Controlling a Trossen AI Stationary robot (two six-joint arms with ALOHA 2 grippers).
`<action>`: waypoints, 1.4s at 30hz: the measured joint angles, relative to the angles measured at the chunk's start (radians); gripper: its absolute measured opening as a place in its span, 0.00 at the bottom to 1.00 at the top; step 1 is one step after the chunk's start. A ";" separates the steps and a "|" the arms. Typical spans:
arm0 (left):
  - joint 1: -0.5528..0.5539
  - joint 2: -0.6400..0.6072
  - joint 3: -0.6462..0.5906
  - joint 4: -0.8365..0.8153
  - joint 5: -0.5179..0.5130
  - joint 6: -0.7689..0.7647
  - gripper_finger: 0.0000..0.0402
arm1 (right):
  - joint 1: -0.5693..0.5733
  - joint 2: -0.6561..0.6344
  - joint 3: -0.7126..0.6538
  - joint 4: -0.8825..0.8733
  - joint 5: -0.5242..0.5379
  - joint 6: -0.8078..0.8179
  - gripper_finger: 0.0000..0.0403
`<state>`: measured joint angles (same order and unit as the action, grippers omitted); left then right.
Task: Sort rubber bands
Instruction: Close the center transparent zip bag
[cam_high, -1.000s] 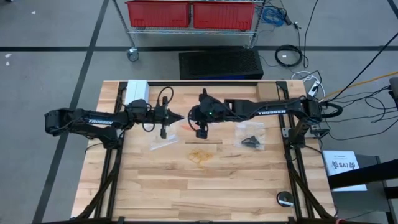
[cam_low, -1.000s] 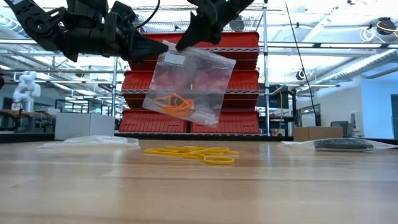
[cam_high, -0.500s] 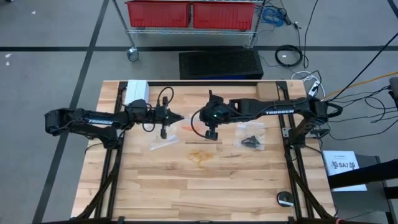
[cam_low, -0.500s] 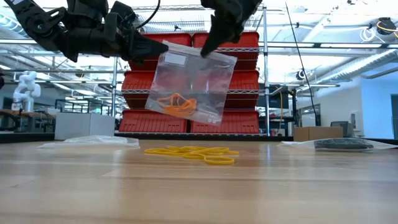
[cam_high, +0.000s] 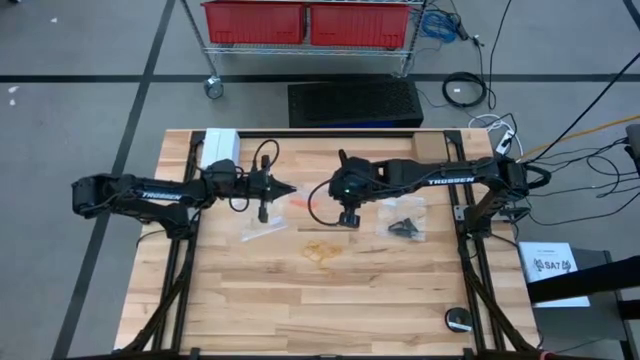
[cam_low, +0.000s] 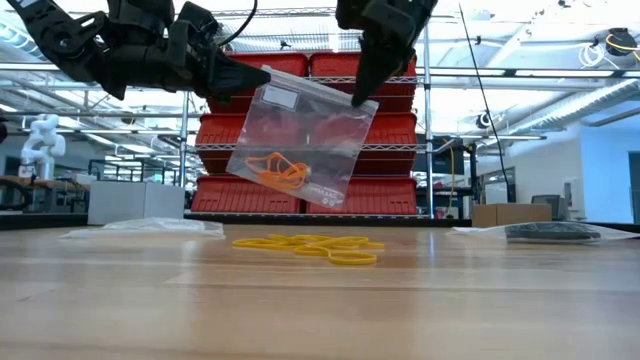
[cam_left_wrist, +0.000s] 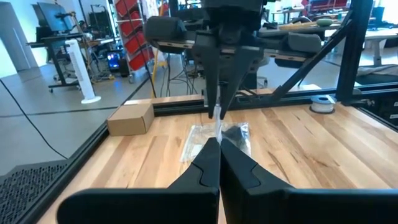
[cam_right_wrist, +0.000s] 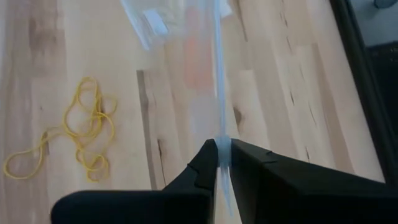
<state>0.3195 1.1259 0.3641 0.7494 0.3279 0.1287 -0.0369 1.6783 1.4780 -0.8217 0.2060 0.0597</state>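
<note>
Wooden counter (cam_high: 400, 290) carried a loose yellow rubber band pile (cam_low: 310, 246), unsorted. I had both claws pinching the clear bag (cam_low: 300, 140) aloft: left claw (cam_low: 262, 74), right claw (cam_low: 357, 98). Orange rubber bands (cam_low: 275, 170) were bagged; black bands lay in another bag (cam_high: 403, 227).

"TROSSEN" stands in white on the left arm (cam_high: 160, 196) and the right arm (cam_high: 447, 181); other labels unreadable.
</note>
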 joint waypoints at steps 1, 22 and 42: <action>0.000 0.000 0.000 0.000 0.000 0.000 0.00 | 0.000 0.000 0.000 -0.010 0.006 0.003 0.03; 0.000 -0.002 0.000 -0.008 -0.009 -0.003 0.00 | 0.012 -0.003 -0.003 -0.064 0.116 0.034 0.44; -0.169 0.074 0.109 0.005 -0.082 -0.141 0.02 | 0.185 -0.272 0.000 -0.235 0.269 0.250 0.27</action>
<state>0.1503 1.1998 0.4730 0.7544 0.2459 -0.0123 0.1485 1.4062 1.4784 -1.0570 0.4751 0.3094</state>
